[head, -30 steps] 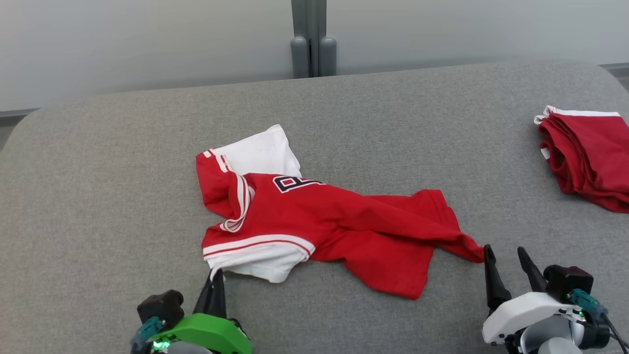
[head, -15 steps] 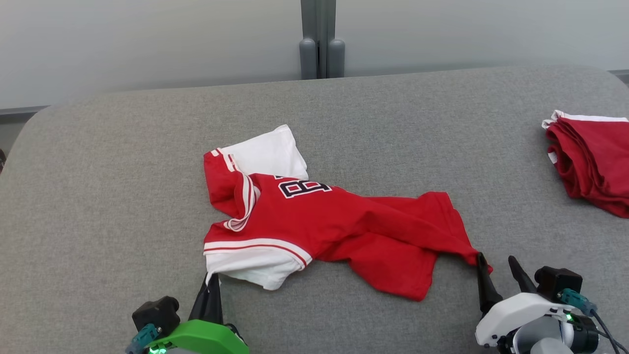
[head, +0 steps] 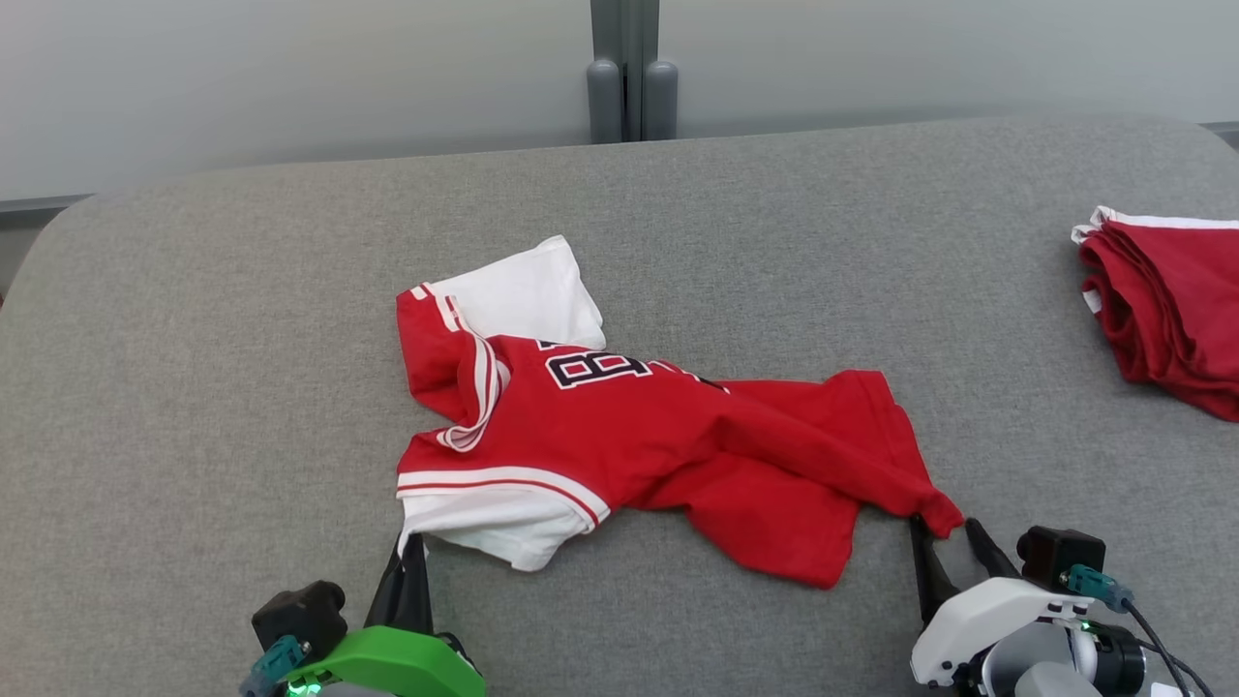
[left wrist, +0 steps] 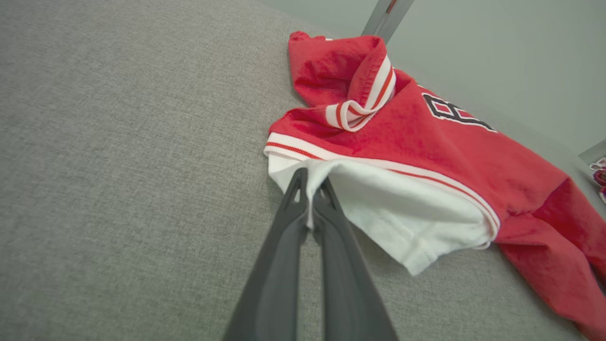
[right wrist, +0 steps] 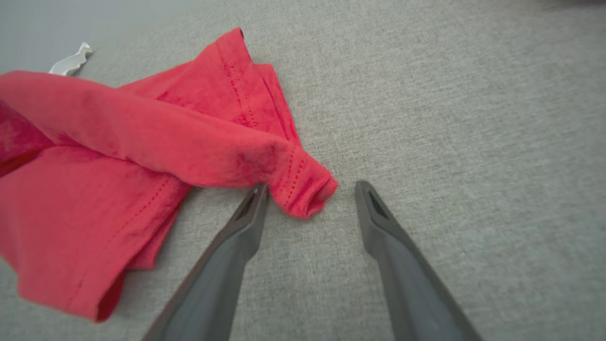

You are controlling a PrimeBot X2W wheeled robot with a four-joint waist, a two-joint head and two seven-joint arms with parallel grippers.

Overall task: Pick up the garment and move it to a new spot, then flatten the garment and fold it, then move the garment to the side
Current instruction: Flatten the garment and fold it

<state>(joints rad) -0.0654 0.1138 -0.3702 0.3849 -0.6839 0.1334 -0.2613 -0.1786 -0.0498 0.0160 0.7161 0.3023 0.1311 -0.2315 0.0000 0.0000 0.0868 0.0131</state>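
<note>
Where the grey padded surface (head: 194, 387) spread across the head view, one garment (head: 678, 445) lay crumpled near its middle, collar end to the left and hem end to the right.

Item 1, garment: a red jersey with white sleeves, red-and-white striped trim and dark lettering on the chest. One white sleeve lay on the far side and the other on the near left. The body was bunched into long folds, ending in a rolled red corner at the near right.

Item 2, left gripper (head: 414, 544): green-housed, at the lower left. In its wrist view the gripper (left wrist: 310, 179) had its two dark fingers pressed together, with the edge of the garment's (left wrist: 426, 156) near white sleeve pinched between them.

Item 3, right gripper (head: 944, 528): white-housed, at the lower right. In its wrist view the gripper (right wrist: 312, 189) had its jaws spread apart, holding nothing. The rolled red corner of the garment (right wrist: 118, 142) sat between the tips, against one finger and clear of the other.

Item 4, folded red pile (head: 1171, 300): white-edged, at the far right edge of the surface, well apart from the garment.

Item 5, grey post (head: 631, 73): upright against the pale wall (head: 290, 87) behind the surface.
</note>
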